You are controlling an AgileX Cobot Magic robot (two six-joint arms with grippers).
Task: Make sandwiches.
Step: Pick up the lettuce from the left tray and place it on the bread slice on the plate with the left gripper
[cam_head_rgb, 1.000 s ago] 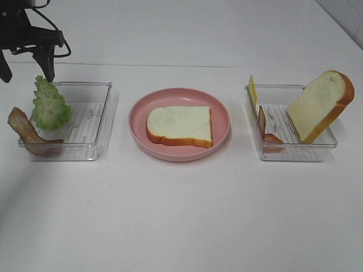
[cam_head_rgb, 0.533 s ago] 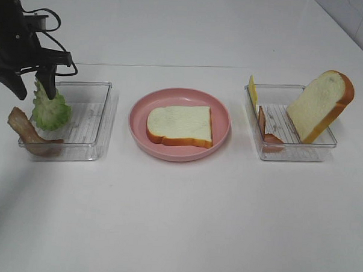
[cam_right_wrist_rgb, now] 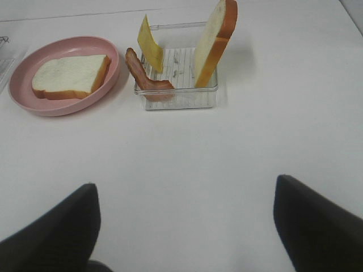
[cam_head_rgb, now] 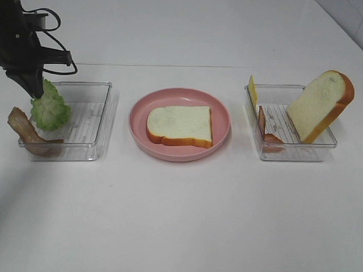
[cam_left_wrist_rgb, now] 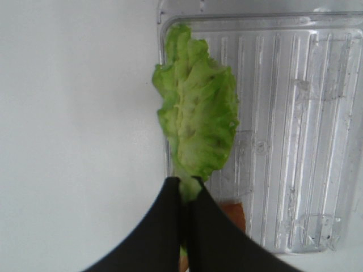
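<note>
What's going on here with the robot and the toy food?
A two-arm robot is building a toy sandwich. The left gripper is shut on the lettuce leaf at the left tray, beside a bacon strip. One bread slice lies on the pink plate. The right gripper is open, away from the right tray, which holds the second bread slice, a cheese square and another bacon strip.

Smooth white tabletop point(cam_head_rgb: 178, 220), soft light

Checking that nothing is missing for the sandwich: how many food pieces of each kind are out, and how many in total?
Bread: 2
Bacon: 2
Lettuce: 1
Cheese: 1
Total: 6
</note>
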